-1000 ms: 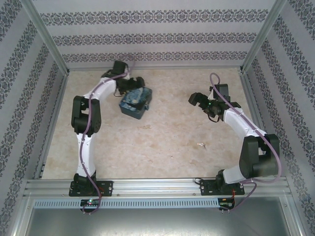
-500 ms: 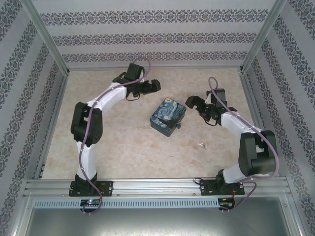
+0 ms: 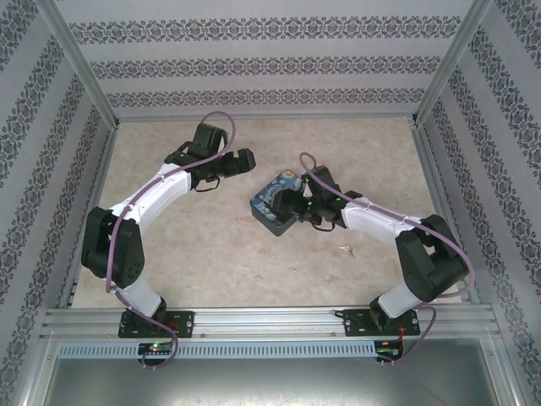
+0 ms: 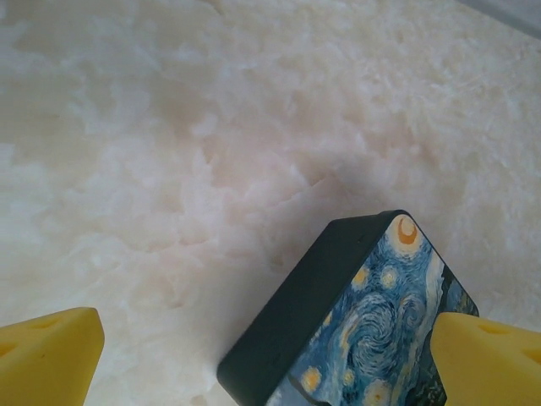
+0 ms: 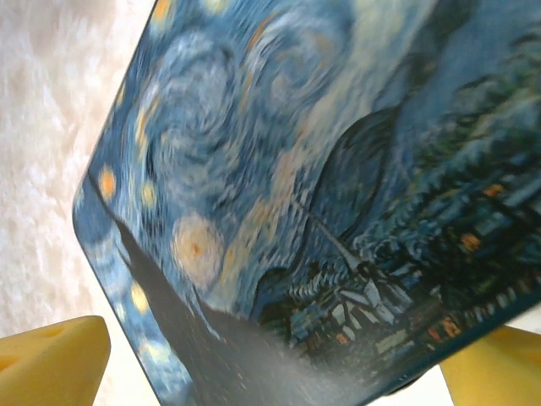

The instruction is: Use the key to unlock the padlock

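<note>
Slippage threatens: the right pincer (image 5: 272, 359), spread empty over the starry-night tin (image 3: 269, 203), may shove it across the bench (image 3: 220, 245) onto the tiny key (image 3: 345, 249) lying apart toward the bases, while the left pincer (image 3: 243, 159) hangs open.

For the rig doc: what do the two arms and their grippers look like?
The left arm and right arm match: white tubular links, bulky black joints and black bases, with a mauve cable looping loosely along each. The wrist housings are black. The jaws are blocky and yellow.
</note>
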You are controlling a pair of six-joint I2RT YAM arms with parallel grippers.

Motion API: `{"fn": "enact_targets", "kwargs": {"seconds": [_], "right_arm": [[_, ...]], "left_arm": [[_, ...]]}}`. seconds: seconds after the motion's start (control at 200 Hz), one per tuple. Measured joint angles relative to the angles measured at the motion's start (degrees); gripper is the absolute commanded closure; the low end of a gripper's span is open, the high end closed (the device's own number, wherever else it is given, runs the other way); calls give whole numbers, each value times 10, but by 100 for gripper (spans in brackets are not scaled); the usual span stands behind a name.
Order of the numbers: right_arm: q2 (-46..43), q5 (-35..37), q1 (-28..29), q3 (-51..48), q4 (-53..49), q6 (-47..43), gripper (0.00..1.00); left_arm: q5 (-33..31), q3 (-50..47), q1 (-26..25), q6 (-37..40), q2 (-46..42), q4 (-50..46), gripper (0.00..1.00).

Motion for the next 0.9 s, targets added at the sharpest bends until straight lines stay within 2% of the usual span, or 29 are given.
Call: {"fn": "enact_targets", "kwargs": {"seconds": [0.235, 0.465, 0.565, 0.689, 0.809, 0.899], "right_arm": [[66, 25, 89, 62, 7, 8, 2], [42, 55, 92, 69, -3, -13, 2], [-1, 65, 56, 63, -15, -25, 2], [-38, 64, -32, 63, -14, -35, 2], [-23, 53, -102, 70, -13, -38, 2], [9, 29, -127, 85, -12, -37, 2]], "left_arm": [[-8, -18, 8, 0, -24, 2, 1], [-7, -57, 61, 0, -64, 4, 1], [-5, -59, 75, 0, -69, 5, 1], [16, -74, 75, 0, -72, 16, 0], [45, -93, 75, -2, -70, 20, 0], [64, -107, 75, -11, -66, 29, 0]]}}
